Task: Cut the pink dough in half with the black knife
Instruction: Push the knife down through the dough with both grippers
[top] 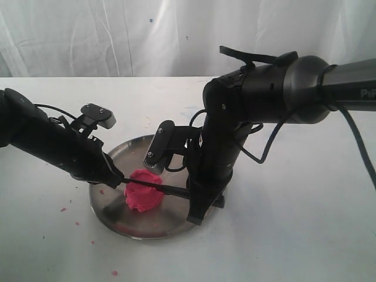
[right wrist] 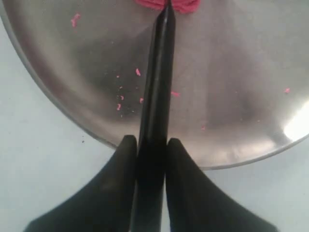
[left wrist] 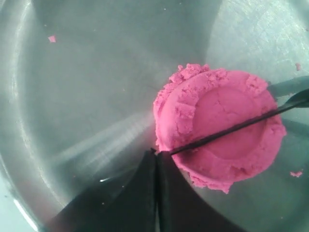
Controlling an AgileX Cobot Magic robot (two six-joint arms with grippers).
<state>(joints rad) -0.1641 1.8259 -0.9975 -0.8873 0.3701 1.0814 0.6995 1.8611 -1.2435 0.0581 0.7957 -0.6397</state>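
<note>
The pink dough (top: 144,197) is one round mound on the steel plate (top: 120,154). The black knife (top: 174,189) lies level across its top. In the left wrist view the thin blade (left wrist: 231,128) crosses the dough (left wrist: 222,101) and ends at my left gripper (left wrist: 158,153), which is shut with the blade's tip at its fingertips. My left gripper (top: 119,177) sits at the mound's left edge. My right gripper (right wrist: 149,142) is shut on the knife handle (right wrist: 157,87) over the plate's rim (right wrist: 67,113). My right gripper (top: 198,202) stands right of the dough (right wrist: 186,5).
Tiny pink crumbs lie on the plate (right wrist: 138,72) and on the white table (top: 63,208) left of and in front of it. A white curtain (top: 117,35) hangs behind. The right arm's cables (top: 267,153) loop beside the plate.
</note>
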